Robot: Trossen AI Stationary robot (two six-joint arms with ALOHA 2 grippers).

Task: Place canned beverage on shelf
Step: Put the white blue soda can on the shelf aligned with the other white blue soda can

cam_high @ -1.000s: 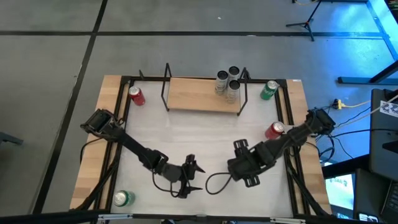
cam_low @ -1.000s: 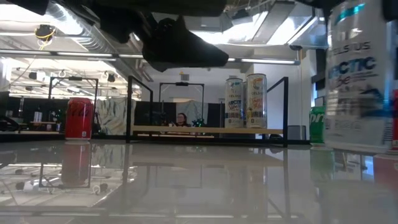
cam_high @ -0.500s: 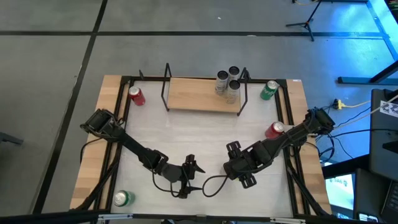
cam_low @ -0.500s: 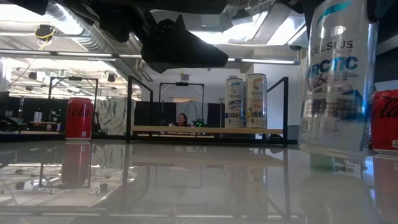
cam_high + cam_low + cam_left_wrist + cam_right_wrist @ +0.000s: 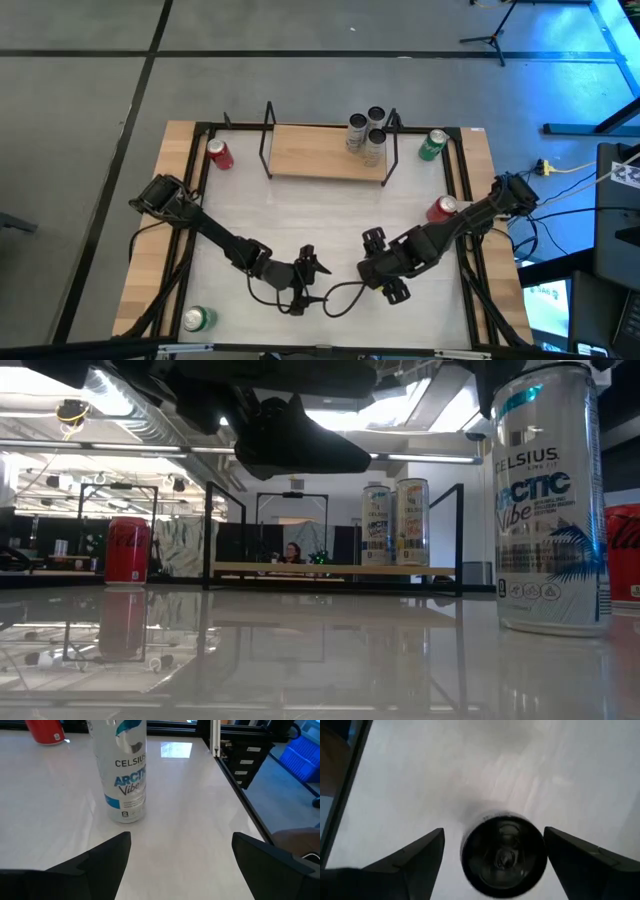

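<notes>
A silver Celsius can [image 5: 550,500] stands upright on the white table near its front. It also shows in the left wrist view [image 5: 122,770]. My right gripper [image 5: 383,265] is right above it, open and pointing down, with one finger on either side of the can's top [image 5: 504,854]. My left gripper [image 5: 308,280] is open and empty, held level a little above the table to the can's left, and points toward the can. The shelf [image 5: 325,150], a light-wood board in a black rod frame, stands at the far edge. Three cans [image 5: 365,130] stand on its right end. My right gripper has one finger [image 5: 555,845] right beside the rim of the can's top [image 5: 542,845]. I cannot tell whether it touches. The other finger [image 5: 432,845] stands clear of the can.
A red can [image 5: 220,155] stands left of the shelf and a green can [image 5: 432,145] right of it. Another red can [image 5: 442,208] is at the right edge and a green can [image 5: 198,318] at the near left. A black cable loop [image 5: 345,295] lies between the grippers.
My right gripper has gone toward the table's left. The can was lifted and tilted, and it now stands upright on the table.
</notes>
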